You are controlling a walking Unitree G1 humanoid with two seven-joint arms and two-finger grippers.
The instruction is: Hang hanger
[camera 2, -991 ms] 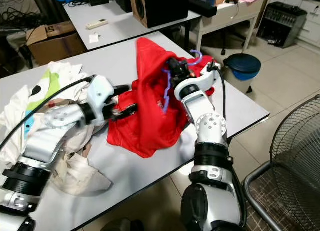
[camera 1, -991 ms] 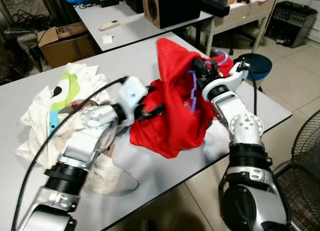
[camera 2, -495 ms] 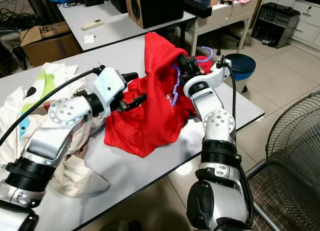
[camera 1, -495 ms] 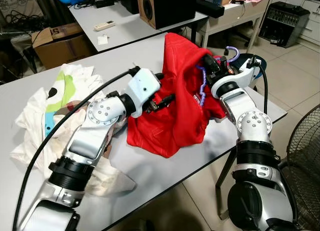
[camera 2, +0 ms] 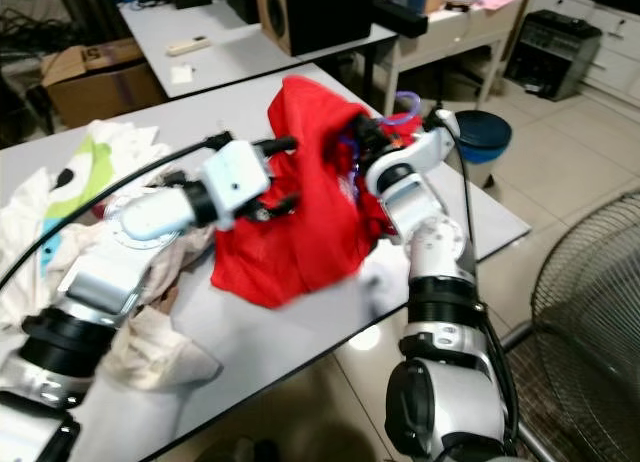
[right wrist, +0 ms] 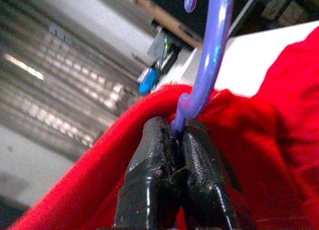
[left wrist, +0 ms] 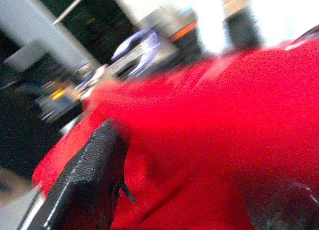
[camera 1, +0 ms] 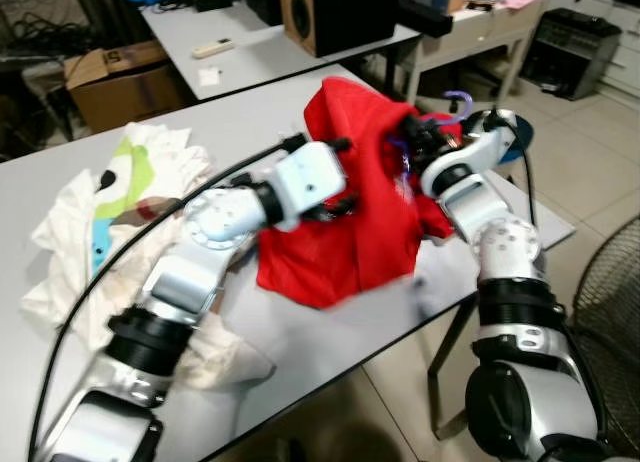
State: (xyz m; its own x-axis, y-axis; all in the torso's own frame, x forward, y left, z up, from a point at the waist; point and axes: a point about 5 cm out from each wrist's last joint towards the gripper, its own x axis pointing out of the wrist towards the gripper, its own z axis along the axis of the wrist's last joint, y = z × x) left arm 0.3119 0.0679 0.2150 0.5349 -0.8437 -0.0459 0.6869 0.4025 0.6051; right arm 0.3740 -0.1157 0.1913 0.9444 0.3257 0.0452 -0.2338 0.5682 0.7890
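Hanger [right wrist: 207, 60] neck pinched in right claw [right wrist: 172, 175]

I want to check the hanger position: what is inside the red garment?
A purple hanger sits inside the red garment: its hook sticks out at the collar, where the right gripper is shut on its neck. One of the hanger's arms shows in the garment's opening. The left gripper is at the garment's side.

One red garment [camera 1: 365, 207] lay heaped on the near grey table [camera 1: 60, 172], and one purple hanger [right wrist: 207, 60] poked out of it. Two grippers were at the garment: the left gripper [camera 1: 335, 197] and the right gripper [right wrist: 172, 163]. Left of the garment sat one pile of pale clothes [camera 1: 110, 212]. Behind the near table stood two more tables, with one black speaker [camera 1: 335, 12], one remote control [camera 1: 217, 49] and one cardboard box [camera 1: 120, 82] in view.
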